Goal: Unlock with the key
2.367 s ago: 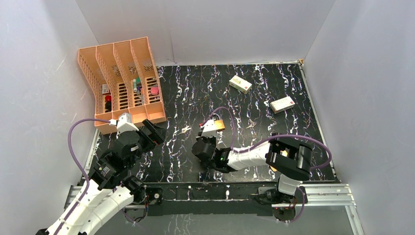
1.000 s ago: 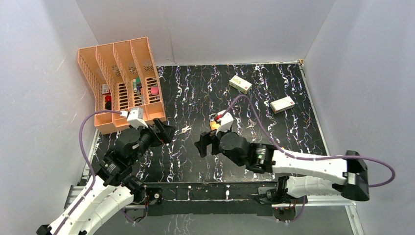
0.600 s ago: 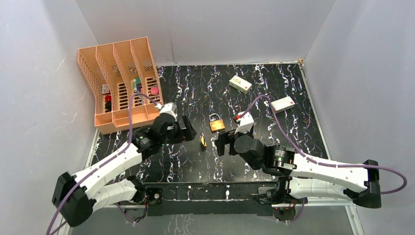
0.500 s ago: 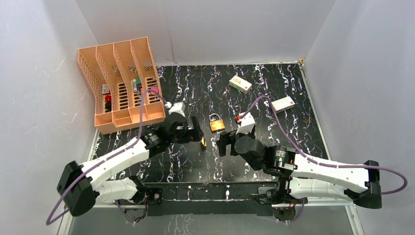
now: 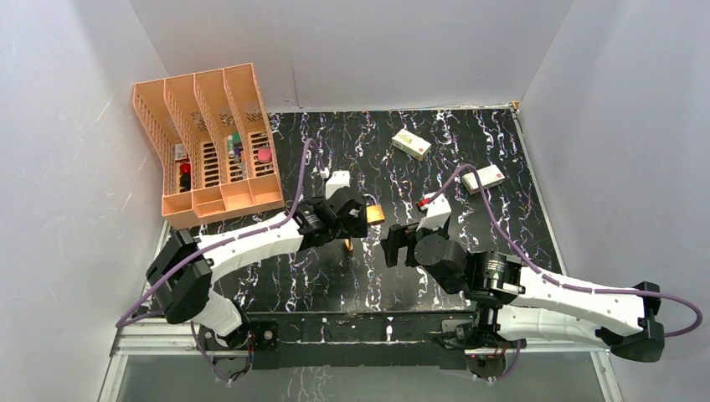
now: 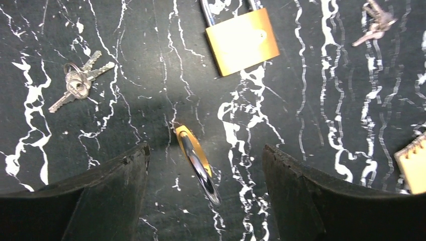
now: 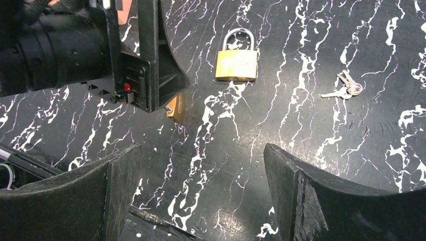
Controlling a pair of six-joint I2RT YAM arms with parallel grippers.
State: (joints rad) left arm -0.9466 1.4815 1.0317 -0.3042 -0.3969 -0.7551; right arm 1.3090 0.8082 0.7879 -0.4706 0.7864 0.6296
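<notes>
— Where was the key (image 6: 78, 85)?
— Your left wrist view showed it left of the left fingers (image 6: 110, 191); the right wrist view hid it, showing another key bunch (image 7: 346, 88).
— Fingers?
— Both pairs apart: left astride a padlock (image 6: 196, 163), right fingers (image 7: 115, 186) empty.

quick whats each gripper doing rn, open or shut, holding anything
left gripper: open, fingers either side of the padlock standing on edge, not gripping it
right gripper: open, holding nothing
</notes>
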